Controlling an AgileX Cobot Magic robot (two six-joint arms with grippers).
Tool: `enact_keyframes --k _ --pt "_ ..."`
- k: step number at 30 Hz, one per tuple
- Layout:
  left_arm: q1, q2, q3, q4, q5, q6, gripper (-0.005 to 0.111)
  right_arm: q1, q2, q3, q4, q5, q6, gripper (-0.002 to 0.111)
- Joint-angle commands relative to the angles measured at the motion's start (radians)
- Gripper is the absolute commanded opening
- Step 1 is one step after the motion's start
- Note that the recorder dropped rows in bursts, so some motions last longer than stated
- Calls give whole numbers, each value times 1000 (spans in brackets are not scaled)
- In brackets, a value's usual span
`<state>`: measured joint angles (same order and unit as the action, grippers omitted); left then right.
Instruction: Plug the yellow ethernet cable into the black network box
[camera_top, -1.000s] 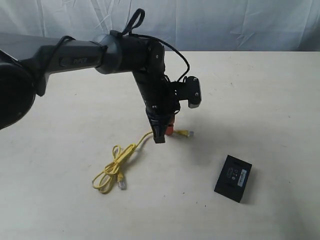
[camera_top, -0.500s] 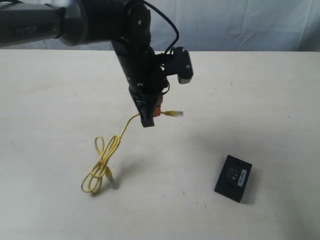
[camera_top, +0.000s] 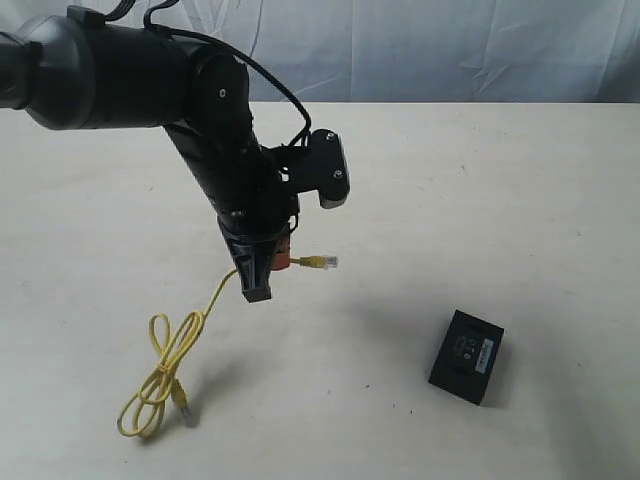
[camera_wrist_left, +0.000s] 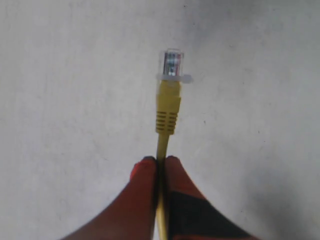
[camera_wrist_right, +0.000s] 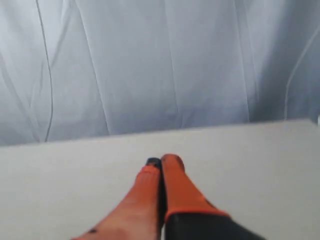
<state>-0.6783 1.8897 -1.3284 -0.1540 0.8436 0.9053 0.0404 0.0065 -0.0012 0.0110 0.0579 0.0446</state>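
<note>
Left gripper (camera_wrist_left: 159, 162) clamps the yellow ethernet cable (camera_wrist_left: 167, 107) just behind its boot, plug aloft, well apart from the black network box (camera_top: 467, 356) on the table (camera_top: 560, 200); risk: cord twisting in that pinch, plug misses port; right gripper (camera_wrist_right: 160, 162) closed, empty.

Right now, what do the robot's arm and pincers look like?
The left arm is glossy dark grey, thick and rounded, with a thin black cable looping along it. The left pincer and right pincer both have tapered orange-red fingers with black patches.
</note>
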Motion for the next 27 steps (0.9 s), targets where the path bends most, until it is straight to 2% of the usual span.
enact_keyframes --k 1,5,9,10,12,15,19,22,27 --pt "-1 -10 3 -8 -34 -8 0 2 -7 1 -1 -236 0 -1" --pt "-1 -10 3 -1 -37 -8 0 2 -7 1 -1 -367 -8 -1" --pt "-1 -10 3 -2 -37 -8 0 2 -7 1 20 -371 -45 -1" --pt "-1 -10 3 -2 -42 -8 0 2 -7 0 67 -334 -45 -1" --pt "-1 -10 3 -2 -44 -8 0 2 3 -59 146 -145 -52 -1" --pt "-1 -10 3 -2 -44 -8 0 0 129 -199 88 101 -82 -1" --pt "-1 -10 3 -2 -53 -8 0 0 432 -409 76 360 -80 -1" --pt "-1 -10 3 -3 -52 -8 0 0 679 -537 171 555 -80 -1" --pt "-1 -10 3 -10 -55 -8 0 9 1081 -592 276 674 -130 -1"
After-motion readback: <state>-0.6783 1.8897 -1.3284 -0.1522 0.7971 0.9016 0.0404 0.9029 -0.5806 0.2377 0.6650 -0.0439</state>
